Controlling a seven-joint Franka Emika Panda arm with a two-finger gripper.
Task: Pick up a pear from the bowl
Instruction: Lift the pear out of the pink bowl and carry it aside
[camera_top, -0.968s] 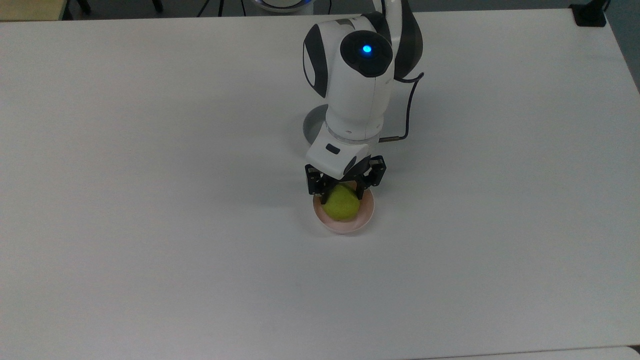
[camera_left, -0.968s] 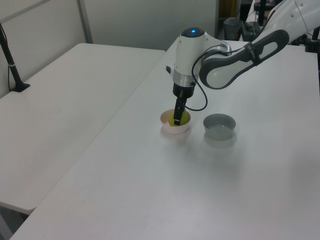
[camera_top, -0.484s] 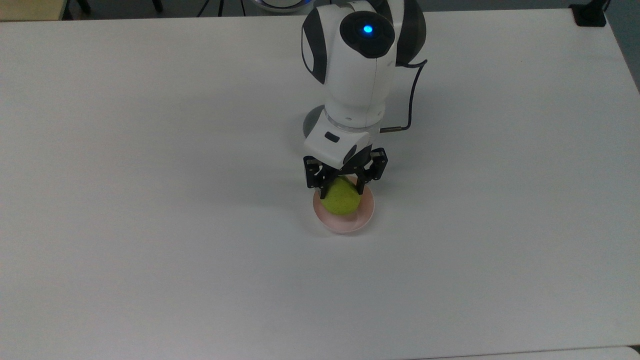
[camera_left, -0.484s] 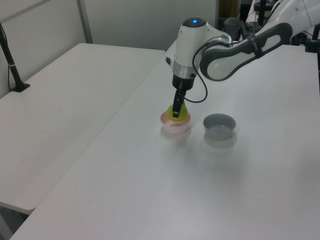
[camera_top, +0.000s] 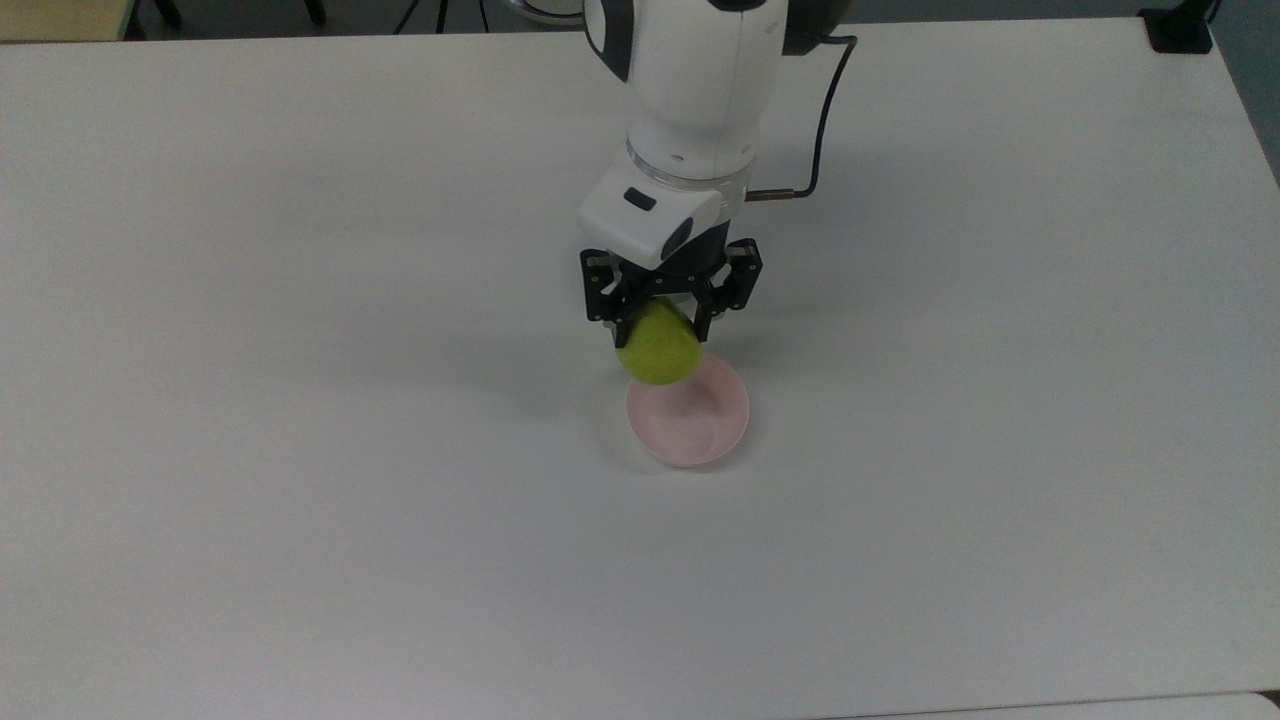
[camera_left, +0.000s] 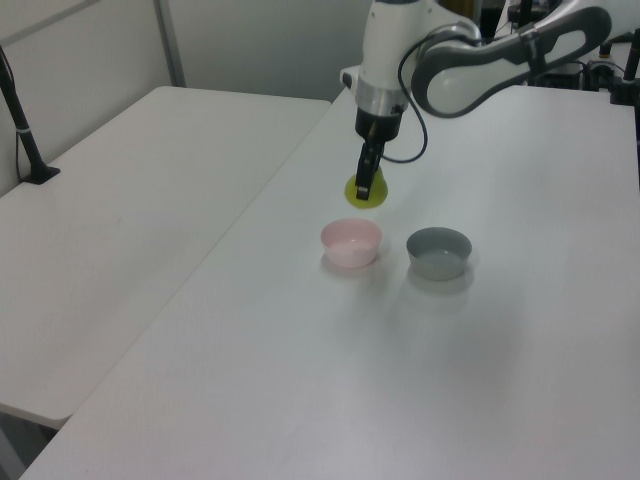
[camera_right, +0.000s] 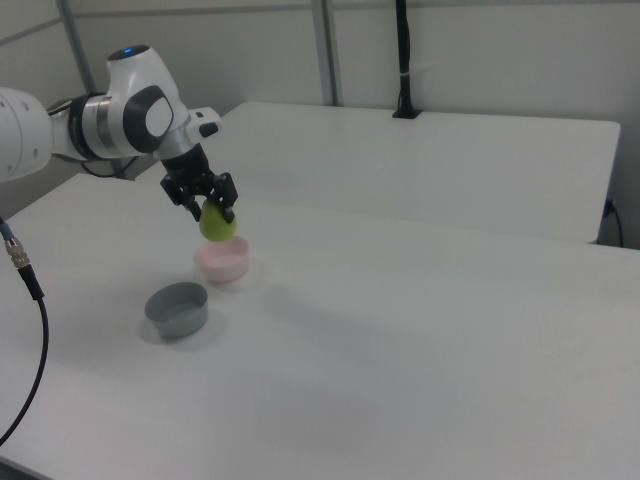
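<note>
End effector (camera_top: 658, 318) partly behind pear (camera_top: 657, 343)

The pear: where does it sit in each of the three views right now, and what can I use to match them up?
Top view: the pear hangs in the gripper, just above center.
Left view: the pear sits above center, held off the table.
Right view: the pear is left of center, above the table.
Shared landmark: the pink bowl, empty, just below the pear in each view.
</note>
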